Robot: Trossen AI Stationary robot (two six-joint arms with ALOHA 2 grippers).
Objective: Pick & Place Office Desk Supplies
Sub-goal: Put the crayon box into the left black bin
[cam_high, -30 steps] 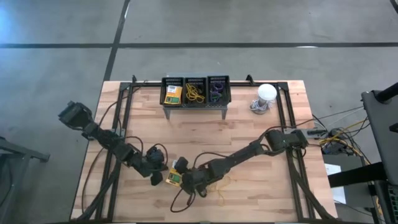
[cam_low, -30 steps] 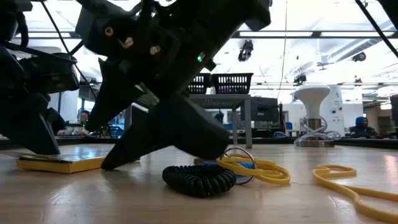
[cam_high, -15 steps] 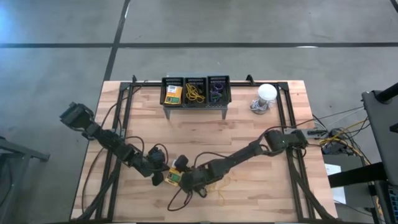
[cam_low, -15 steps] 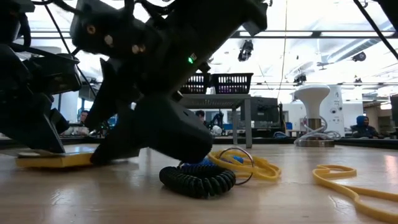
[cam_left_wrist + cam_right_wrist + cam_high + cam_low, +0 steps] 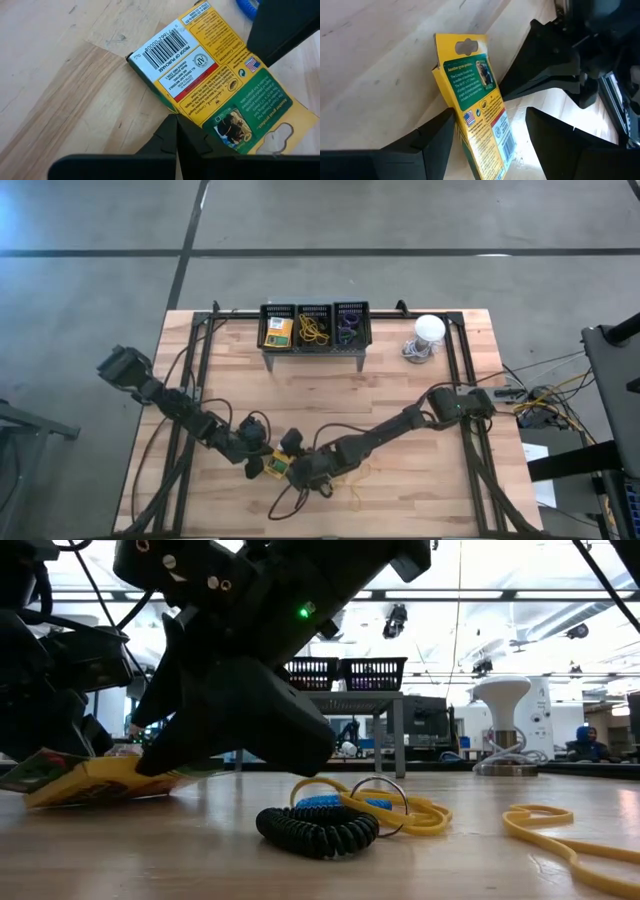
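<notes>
A yellow-and-green crayon box (image 5: 278,470) sits near the table's near edge between both grippers, tipped up on one long edge (image 5: 95,780). My left gripper (image 5: 177,131) is shut at the box's left side. My right gripper (image 5: 490,117) is open, with a finger on either side of the box (image 5: 470,100). Right of them lie a black coiled loop (image 5: 318,828), a blue loop (image 5: 335,804) and yellow rubber bands (image 5: 405,812). The far bins hold another crayon box (image 5: 279,332), rubber bands (image 5: 314,330) and purple loops (image 5: 350,328). My left gripper's shut fingers (image 5: 172,137) are wedged low against the box's long edge toward its hang-tab end (image 5: 194,117), coming slanted down from the table's left. That edge is raised off the wood. My right gripper has one finger (image 5: 440,132) against the box's opposite long edge (image 5: 449,107), coming slanted from the right. Its other finger (image 5: 550,132) stands apart from the box. The box leans tilted between the fingers with its lower edge on the table.
The grey perforated stand with three black bins (image 5: 314,327) is at the far edge, and the white dome (image 5: 428,330) is to its right. Another yellow rubber band (image 5: 560,832) lies farther right. Cables cross the table's near part (image 5: 290,505).
The crayon box lay flat on the table. Its edge on the left gripper's side has now risen, so the box is tipped up against the right gripper's finger. The left gripper pushed in toward the box, and the right gripper shifted slightly toward the table's left.
</notes>
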